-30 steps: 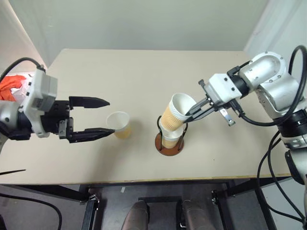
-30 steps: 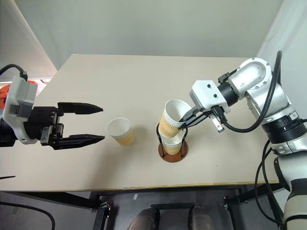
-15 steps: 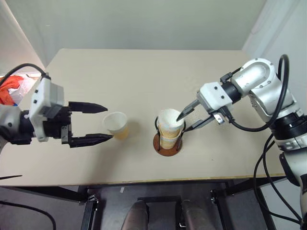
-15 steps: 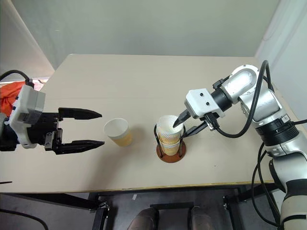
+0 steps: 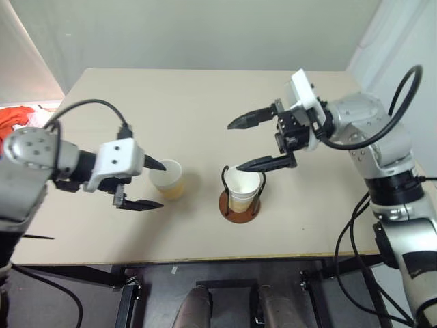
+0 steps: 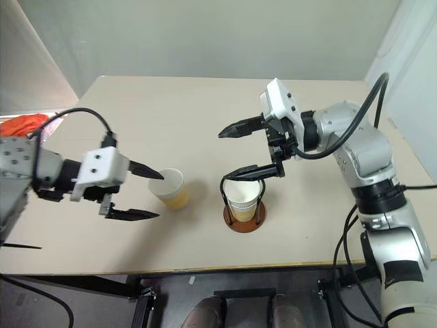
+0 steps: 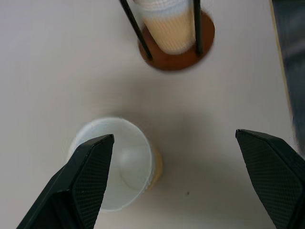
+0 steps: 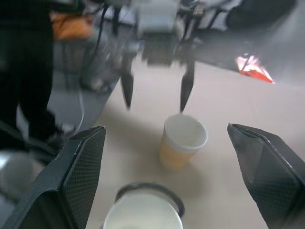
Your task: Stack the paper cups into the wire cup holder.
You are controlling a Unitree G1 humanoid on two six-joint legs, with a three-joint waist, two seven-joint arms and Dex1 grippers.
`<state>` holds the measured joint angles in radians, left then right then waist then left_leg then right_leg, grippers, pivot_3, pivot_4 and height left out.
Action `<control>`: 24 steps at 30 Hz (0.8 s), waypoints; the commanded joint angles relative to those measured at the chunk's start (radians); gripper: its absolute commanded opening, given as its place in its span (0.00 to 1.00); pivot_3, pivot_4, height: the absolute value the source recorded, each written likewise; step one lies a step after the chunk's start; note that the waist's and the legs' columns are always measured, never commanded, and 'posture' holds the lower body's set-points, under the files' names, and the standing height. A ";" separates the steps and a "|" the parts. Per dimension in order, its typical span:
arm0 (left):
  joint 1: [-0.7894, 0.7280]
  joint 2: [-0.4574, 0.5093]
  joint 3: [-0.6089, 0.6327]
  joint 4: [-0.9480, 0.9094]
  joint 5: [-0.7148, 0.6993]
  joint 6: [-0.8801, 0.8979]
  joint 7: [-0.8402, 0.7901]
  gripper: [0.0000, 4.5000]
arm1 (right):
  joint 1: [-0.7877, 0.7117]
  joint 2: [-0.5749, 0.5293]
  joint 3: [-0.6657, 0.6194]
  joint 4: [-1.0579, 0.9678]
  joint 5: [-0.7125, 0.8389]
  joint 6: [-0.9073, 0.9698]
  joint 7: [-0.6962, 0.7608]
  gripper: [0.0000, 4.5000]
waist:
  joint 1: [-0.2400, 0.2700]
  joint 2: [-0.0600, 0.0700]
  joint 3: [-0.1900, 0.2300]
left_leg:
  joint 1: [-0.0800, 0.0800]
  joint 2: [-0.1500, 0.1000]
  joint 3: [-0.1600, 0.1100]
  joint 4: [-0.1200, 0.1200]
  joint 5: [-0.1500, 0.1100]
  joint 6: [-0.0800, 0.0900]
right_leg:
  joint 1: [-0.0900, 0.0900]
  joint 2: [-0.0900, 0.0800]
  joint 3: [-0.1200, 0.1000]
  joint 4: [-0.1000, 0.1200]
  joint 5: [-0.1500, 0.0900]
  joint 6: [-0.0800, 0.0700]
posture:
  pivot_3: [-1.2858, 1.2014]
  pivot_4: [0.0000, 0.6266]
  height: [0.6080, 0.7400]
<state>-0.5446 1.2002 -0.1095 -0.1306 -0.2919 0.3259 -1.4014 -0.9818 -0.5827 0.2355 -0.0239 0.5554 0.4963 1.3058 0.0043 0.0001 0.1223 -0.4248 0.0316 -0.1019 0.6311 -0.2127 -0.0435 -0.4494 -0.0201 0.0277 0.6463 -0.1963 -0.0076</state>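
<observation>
The wire cup holder [image 5: 239, 212] stands on its reddish-brown base near the table's front middle, with a stack of paper cups [image 5: 244, 186] upright inside its black loops. My right gripper [image 5: 233, 147] hovers just above and behind the stack, open wide and holding nothing. A loose paper cup [image 5: 168, 179] stands upright to the left of the holder [image 7: 176, 47]. My left gripper [image 5: 162, 185] is open and tilted down over this cup [image 7: 114, 162]. One finger [image 7: 86, 181] is above its rim and the other is out toward the table's front edge.
The tan table [image 5: 205, 102] stretches bare behind the cups to a grey wall. Its front edge [image 5: 225, 258] runs close below the holder. An orange-red cloth [image 5: 13, 117] lies off the table's left side.
My right gripper let go of the cup, which dropped into the holder onto the stack, then opened wide and lifted. My left gripper tilted down and moved in over the loose cup.
</observation>
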 commanded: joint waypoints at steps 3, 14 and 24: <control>-0.102 -0.042 -0.117 0.145 0.172 -0.139 -0.060 1.00 | 0.011 0.038 -0.093 -0.100 0.021 0.091 -0.166 0.96 | -0.003 0.000 0.000 | -0.003 0.000 0.000 0.000 0.000 0.000 | -0.003 0.000 0.000 0.000 0.001 0.001 | 0.52 0.24 1.00; -0.168 -0.159 -0.172 0.276 0.266 -0.228 -0.097 0.48 | 0.060 0.040 -0.095 -0.164 -0.001 0.128 -0.251 0.97 | -0.002 0.000 0.000 | -0.005 0.000 -0.001 0.002 0.000 0.001 | -0.002 0.000 -0.001 -0.001 0.003 0.005 | 0.52 0.24 1.00; -0.246 -0.183 -0.147 0.306 0.236 -0.300 -0.189 0.01 | 0.158 -0.085 -0.217 -0.264 0.148 0.215 -0.172 0.97 | 0.008 -0.001 0.000 | -0.007 0.000 -0.001 0.007 0.000 0.002 | -0.001 0.000 -0.001 -0.001 0.004 0.007 | 0.52 0.24 1.00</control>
<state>-0.7401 1.0174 -0.2935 0.1886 -0.0185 0.0414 -1.5509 -0.8290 -0.6404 0.0999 -0.2274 0.6276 0.6805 1.1081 0.0127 -0.0007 0.1218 -0.4334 0.0316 -0.1029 0.6396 -0.2123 -0.0406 -0.4509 -0.0199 0.0262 0.6453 -0.1920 -0.0001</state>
